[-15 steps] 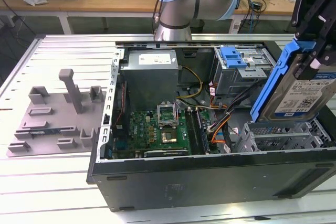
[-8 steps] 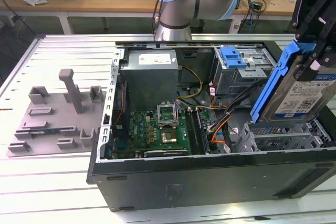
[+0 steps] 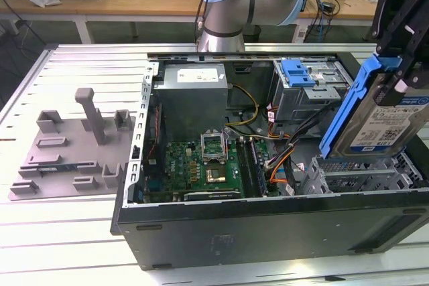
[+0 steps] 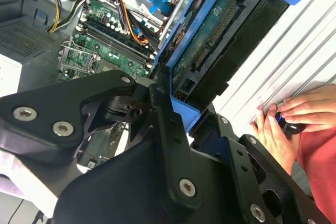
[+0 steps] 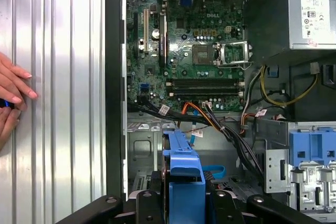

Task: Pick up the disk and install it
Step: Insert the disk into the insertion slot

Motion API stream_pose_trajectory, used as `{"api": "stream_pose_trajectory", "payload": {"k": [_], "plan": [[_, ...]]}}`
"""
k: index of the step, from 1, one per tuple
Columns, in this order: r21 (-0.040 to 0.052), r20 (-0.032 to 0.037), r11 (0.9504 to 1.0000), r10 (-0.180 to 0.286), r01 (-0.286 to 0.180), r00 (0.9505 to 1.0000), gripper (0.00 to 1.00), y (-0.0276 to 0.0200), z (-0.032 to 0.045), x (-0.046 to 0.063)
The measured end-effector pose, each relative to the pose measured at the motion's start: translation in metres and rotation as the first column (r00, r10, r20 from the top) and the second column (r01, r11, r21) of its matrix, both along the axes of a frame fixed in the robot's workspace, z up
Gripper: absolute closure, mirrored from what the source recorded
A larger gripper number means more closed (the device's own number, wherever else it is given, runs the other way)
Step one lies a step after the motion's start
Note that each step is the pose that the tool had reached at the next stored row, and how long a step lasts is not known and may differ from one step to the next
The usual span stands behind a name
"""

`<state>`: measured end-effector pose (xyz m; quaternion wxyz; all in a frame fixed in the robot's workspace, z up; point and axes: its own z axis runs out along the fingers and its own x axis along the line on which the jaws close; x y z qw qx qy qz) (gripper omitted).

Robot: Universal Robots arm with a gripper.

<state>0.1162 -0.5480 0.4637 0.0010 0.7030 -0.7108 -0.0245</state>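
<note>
Above drive cage (image 3: 362, 177), tool (image 3: 397, 77) clamps tilted disk (image 3: 383, 126).

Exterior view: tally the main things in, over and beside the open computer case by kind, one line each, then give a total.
computer case: 1
power supply: 1
blue latch piece on the drive cage: 1
disk, held over the case by the gripper: 1
grey fixture plate beside the case: 1
Total: 5
</note>
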Motion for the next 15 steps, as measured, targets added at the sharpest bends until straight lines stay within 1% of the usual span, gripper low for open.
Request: {"api": "stream_pose_trajectory", "payload": {"k": [4,5,9,15], "plan": [[0.0000,0.0000,1.0000,0.000,0.000,1.0000,0.63,-0.0001,-0.0020,0.000],[0.0000,0.0000,1.0000,0.001,-0.001,1.0000,0.63,0.0000,-0.0036,0.002],[0.0000,0.0000,1.0000,0.006,-0.006,1.0000,0.63,-0.0001,-0.0098,0.003],[0.0000,0.0000,1.0000,0.007,-0.007,1.0000,0.63,-0.0002,-0.0118,0.003]]}}
